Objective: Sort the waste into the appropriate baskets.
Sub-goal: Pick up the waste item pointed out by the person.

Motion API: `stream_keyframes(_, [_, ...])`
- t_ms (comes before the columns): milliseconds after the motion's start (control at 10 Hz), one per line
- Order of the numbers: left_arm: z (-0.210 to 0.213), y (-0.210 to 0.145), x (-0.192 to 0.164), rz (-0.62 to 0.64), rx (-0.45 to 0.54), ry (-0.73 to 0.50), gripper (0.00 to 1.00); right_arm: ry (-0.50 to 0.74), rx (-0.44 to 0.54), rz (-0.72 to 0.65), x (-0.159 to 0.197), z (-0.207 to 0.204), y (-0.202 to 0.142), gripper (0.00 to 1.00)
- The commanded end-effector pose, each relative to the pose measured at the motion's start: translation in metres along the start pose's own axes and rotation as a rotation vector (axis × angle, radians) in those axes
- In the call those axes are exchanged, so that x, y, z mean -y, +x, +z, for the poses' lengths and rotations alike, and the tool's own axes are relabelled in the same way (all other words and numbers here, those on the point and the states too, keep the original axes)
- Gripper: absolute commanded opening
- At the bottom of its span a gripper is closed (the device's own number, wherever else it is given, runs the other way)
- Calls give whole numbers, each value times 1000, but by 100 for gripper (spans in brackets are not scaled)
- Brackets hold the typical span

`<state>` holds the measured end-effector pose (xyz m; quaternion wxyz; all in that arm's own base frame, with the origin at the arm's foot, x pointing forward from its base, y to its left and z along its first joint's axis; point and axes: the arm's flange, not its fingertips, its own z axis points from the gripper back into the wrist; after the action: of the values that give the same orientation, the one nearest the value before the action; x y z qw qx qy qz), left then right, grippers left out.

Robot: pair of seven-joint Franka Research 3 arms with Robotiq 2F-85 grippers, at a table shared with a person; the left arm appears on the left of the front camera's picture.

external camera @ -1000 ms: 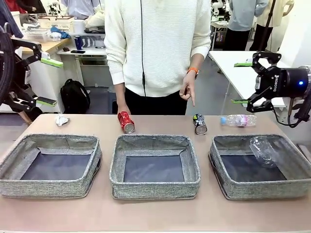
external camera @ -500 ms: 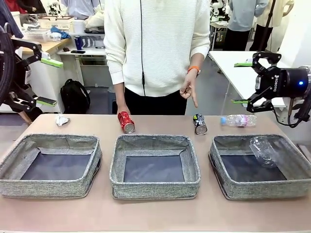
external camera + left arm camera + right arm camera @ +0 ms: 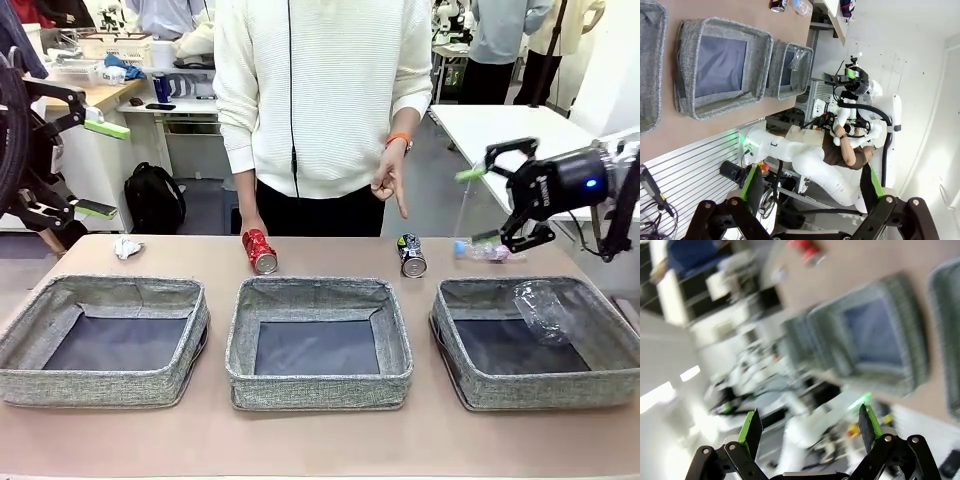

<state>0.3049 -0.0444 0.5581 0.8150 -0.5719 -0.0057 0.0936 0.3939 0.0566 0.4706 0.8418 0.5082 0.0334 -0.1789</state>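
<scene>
Across the lower frame, three shallow grey woven-fabric bins are sitting on the brown surface (image 3: 320, 445): left basket (image 3: 100, 385), middle basket (image 3: 318, 388), and right basket (image 3: 540, 392), which is holding a crushed clear plastic bottle (image 3: 543, 310). Beyond them are lying a white paper wad (image 3: 126, 247), a crushed red can (image 3: 260, 252), a dark can (image 3: 411, 256) and a second clear bottle (image 3: 490, 248). The right tool (image 3: 479, 206) is hovering open over that bottle, and the left tool (image 3: 102, 168) is hanging open at upper left.

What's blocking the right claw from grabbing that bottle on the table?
Nothing visible does. The open right gripper hangs high above the table, with no other thing between it and the clear bottle; the dark can lies off to one side.
</scene>
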Motion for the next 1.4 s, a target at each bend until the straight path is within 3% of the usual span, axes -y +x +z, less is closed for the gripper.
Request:
stream_keyframes(0, [1, -2, 2, 10, -1, -18, 100, -836, 552, 97, -8, -15, 3, 100])
stream_keyframes(100, [1, -2, 2, 10, -1, -18, 100, -881, 610, 116, -11, -17, 2, 100])
stream_keyframes(200, [1, -2, 2, 10, -1, -18, 100, -811, 702, 129, -18, -13, -8, 100])
stream_keyframes(300, [1, -2, 2, 10, -1, -18, 100, -268, 175, 120, -8, -14, 3, 100])
stream_keyframes(400, [1, -2, 2, 10, -1, -18, 100, -268, 175, 120, -8, -14, 3, 100])
stream_keyframes(500, [1, -2, 2, 10, -1, -18, 100, -381, 291, 185, -18, -13, 0, 100])
stream_keyframes(600, [1, -2, 2, 10, -1, -18, 100, -513, 176, 286, -25, -40, 18, 100])
stream_keyframes(800, [1, -2, 2, 10, -1, -18, 100, -617, 199, 324, -30, -75, 82, 100])
stream_keyframes(1100, [1, -2, 2, 10, -1, -18, 100, -730, 279, 500, -29, -105, 137, 100])
stream_keyframes(1200, [1, -2, 2, 10, -1, -18, 100, -759, 338, 518, -29, -113, 144, 100])
stream_keyframes(1300, [1, -2, 2, 10, -1, -18, 100, -758, 318, 369, -24, -107, 141, 100])
